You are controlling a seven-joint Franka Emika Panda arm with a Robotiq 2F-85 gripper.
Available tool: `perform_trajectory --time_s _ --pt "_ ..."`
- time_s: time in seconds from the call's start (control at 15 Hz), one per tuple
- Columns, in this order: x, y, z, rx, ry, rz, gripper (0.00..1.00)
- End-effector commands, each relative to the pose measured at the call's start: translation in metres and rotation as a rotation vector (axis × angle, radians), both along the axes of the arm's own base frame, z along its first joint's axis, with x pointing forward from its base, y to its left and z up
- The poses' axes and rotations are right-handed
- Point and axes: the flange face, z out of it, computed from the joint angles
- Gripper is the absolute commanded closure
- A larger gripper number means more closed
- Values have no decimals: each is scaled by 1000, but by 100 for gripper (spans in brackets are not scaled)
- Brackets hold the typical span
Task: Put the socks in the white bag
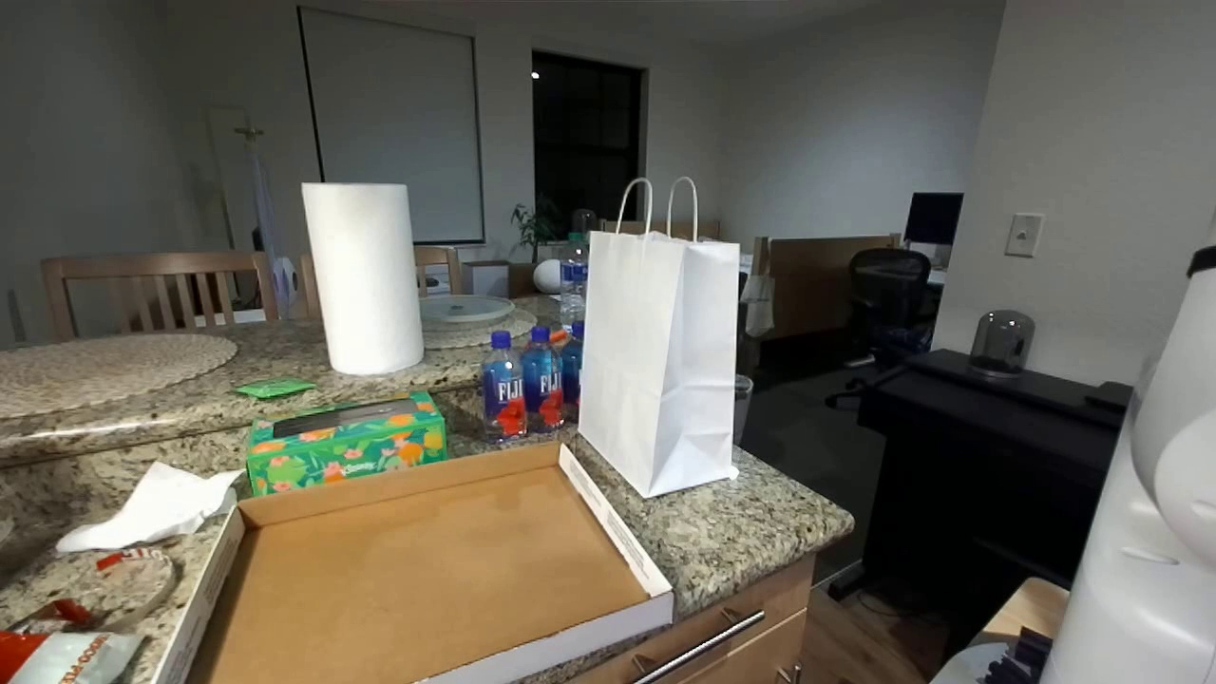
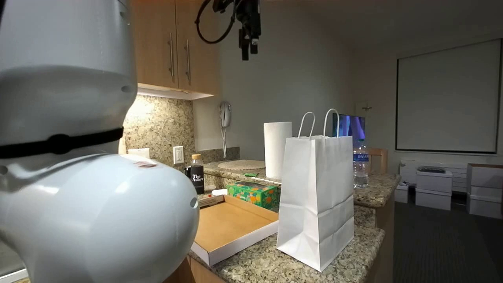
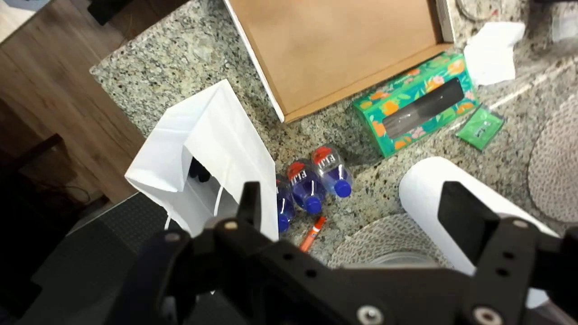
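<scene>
The white bag (image 1: 655, 361) stands upright on the end of the granite counter, its two twisted handles raised, and it also shows in an exterior view (image 2: 316, 200). Looking down from the wrist view, I see into the mouth of the bag (image 3: 235, 140); small black shapes, seemingly the socks (image 3: 199, 171), lie inside, mostly hidden by its walls. My gripper (image 2: 249, 54) hangs high above the counter. Its fingers are wide apart in the wrist view, and nothing is held between them; the gripper (image 3: 352, 192) is to the side of the bag's opening.
A shallow cardboard tray (image 1: 437, 570) lies beside the bag. Close behind are several blue-capped bottles (image 1: 543, 380), a green tissue box (image 1: 351, 442) and a tall paper towel roll (image 1: 366, 275). An orange marker (image 3: 311, 234) lies near the bottles. The counter edge (image 1: 817, 522) runs close to the bag.
</scene>
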Motion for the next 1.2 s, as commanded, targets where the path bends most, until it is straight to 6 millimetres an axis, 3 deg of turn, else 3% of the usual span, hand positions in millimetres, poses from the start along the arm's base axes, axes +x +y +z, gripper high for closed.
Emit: perform_trajectory --time_s 0.0,0.33,0.53,0.6,0.67,1.13 --pt "-50 23 -13 -48 46 187 0" --pt "-115 61 -48 -132 88 430 0" --pt "-131 72 -67 -203 101 577 0" --pt "-136 73 -70 -227 92 626 0" --pt "-124 79 -58 -178 112 545 0" --pt "-134 78 -67 -210 112 600 0"
